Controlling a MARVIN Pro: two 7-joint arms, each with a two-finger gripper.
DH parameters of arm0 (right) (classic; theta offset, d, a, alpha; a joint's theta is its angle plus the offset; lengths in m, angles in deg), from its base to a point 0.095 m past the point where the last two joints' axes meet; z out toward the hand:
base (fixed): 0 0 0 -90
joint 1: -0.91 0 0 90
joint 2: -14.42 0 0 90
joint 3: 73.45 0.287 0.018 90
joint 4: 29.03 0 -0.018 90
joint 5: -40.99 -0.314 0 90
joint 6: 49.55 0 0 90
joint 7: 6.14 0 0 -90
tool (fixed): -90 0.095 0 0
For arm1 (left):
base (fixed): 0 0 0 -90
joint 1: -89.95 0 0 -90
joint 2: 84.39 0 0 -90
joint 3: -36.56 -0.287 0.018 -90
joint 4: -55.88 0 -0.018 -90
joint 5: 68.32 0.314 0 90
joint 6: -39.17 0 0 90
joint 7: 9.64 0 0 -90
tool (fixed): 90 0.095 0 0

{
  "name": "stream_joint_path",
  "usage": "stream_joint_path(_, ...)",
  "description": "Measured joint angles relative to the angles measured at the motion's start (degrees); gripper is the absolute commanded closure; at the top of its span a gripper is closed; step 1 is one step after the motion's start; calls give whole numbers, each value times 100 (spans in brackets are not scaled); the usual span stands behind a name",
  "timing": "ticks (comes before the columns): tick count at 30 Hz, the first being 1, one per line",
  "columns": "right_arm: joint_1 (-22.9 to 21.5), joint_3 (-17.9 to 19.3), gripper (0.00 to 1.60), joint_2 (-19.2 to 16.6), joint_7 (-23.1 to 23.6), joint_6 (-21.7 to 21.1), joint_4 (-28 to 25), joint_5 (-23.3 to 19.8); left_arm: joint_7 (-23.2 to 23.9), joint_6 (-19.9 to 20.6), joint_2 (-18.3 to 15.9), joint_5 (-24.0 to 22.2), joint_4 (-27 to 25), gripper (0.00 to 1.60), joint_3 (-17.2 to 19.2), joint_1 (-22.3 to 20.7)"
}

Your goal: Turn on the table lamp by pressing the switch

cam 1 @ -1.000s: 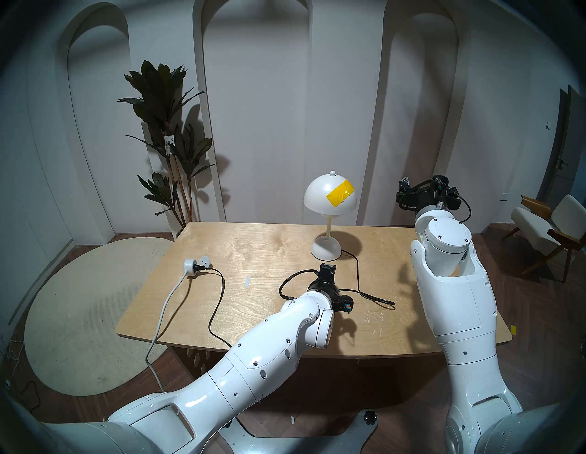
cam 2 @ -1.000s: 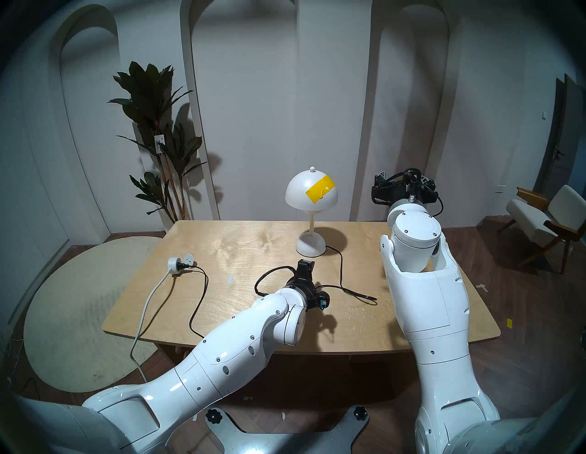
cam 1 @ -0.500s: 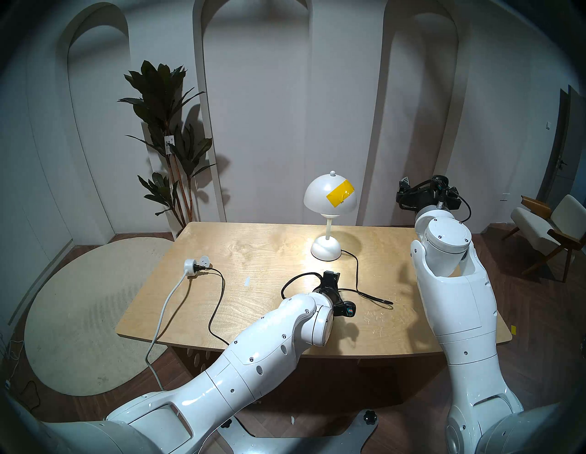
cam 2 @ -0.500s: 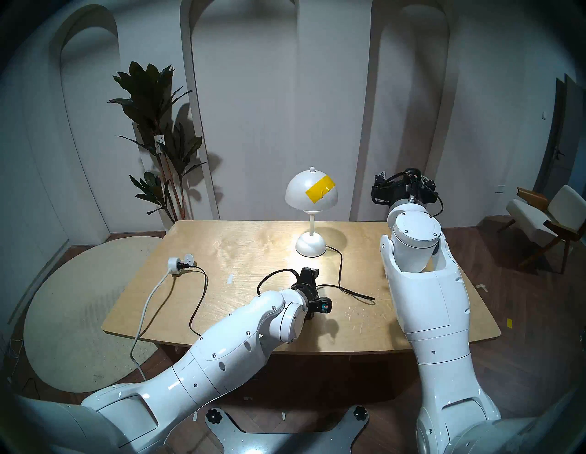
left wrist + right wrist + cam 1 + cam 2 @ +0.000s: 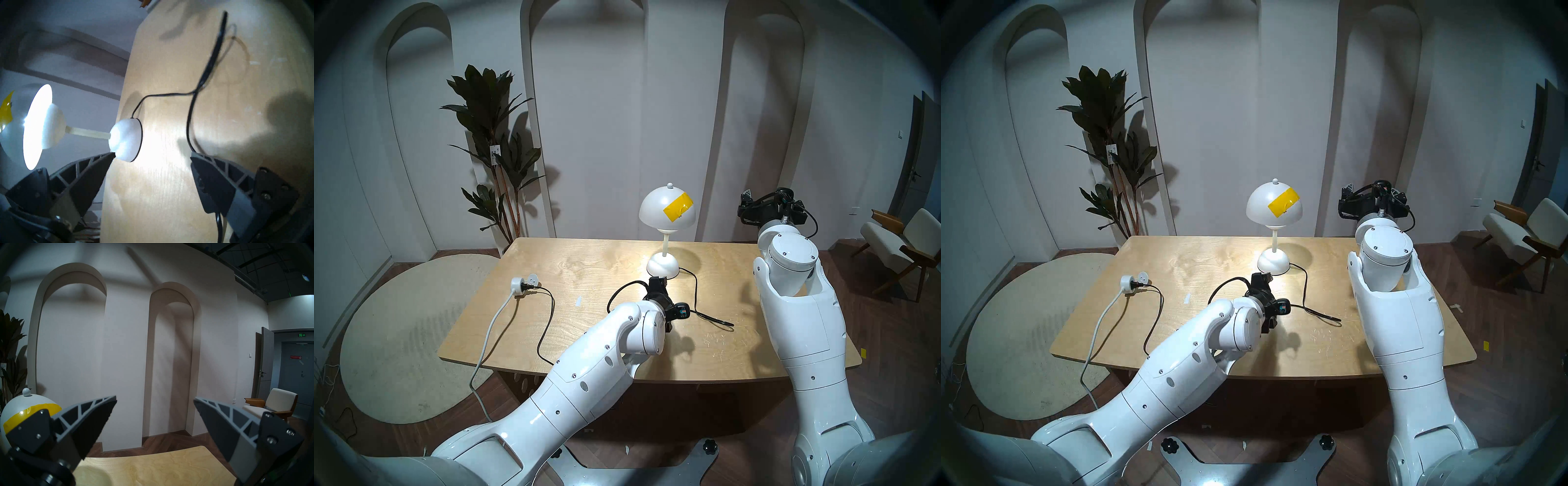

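The white table lamp with yellow tape on its dome stands at the back of the wooden table and is lit, throwing a bright pool around its base. Its black cord runs forward from the base and loops on the tabletop. My left gripper hangs open just in front of the base, nothing between its fingers. The cord passes behind one finger; the switch is hidden. My right gripper is open, raised right of the shade.
A round white power socket with a grey cable and a black plug lies on the table's left side. A tall plant stands behind the left corner, an armchair at the far right, a pale rug on the floor.
The lamp went from dark to lit. My left gripper has since turned a little. The right arm has not moved.
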Motion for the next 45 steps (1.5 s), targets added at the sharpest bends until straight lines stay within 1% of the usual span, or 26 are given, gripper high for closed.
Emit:
stream_joint_path(6, -1, -8, 0, -13, -15, -1, 5, -15, 192, 279, 273, -896, -437, 0, 570, 124)
stream_joint_path(8, -1, -14, 0, -18, -21, -1, 8, -21, 216, 430, 360, -1237, -604, 0, 795, 150)
stream_joint_path(10, -1, -18, 0, -22, -25, -1, 10, -27, 209, 562, 423, -1516, -750, 0, 1002, 151)
stream_joint_path(11, -1, -19, 0, -23, -26, -1, 10, -28, 200, 591, 433, -1572, -781, 0, 1046, 149)
stream_joint_path(15, -2, -25, 0, -33, -37, -1, 13, -41, 18, 837, 498, -2067, -1054, 0, 1511, 112)
stream_joint_path(20, -3, -32, 0, -44, -48, -1, 15, -54, -277, 1011, 541, -2516, -1266, 0, 1992, 61)
stream_joint_path(26, -4, -44, 0, -58, -64, -1, 16, -72, -872, 1121, 640, -3091, -1397, 0, 2659, -9)
stream_joint_path(28, -4, -47, 0, -61, -68, -1, 16, -76, -1047, 1111, 695, -3232, -1400, 0, 2841, -23)
stream_joint_path(31, -5, -52, 0, -71, -76, 0, 16, -86, -1446, 968, 895, -3550, -1397, 0, 3273, -44)
stream_joint_path(35, -5, -59, 0, -80, -83, 1, 13, -95, -1764, 736, 1081, -3814, -1388, 0, 3616, -63)
stream_joint_path(39, -5, -65, 0, -89, -91, 3, 10, -105, -2002, 453, 1197, -3989, -1378, 0, 3749, -66)
stream_joint_path(45, -5, -73, 0, -103, -104, 7, 8, -118, -2176, 125, 1310, -4081, -1311, 0, 3747, -66)
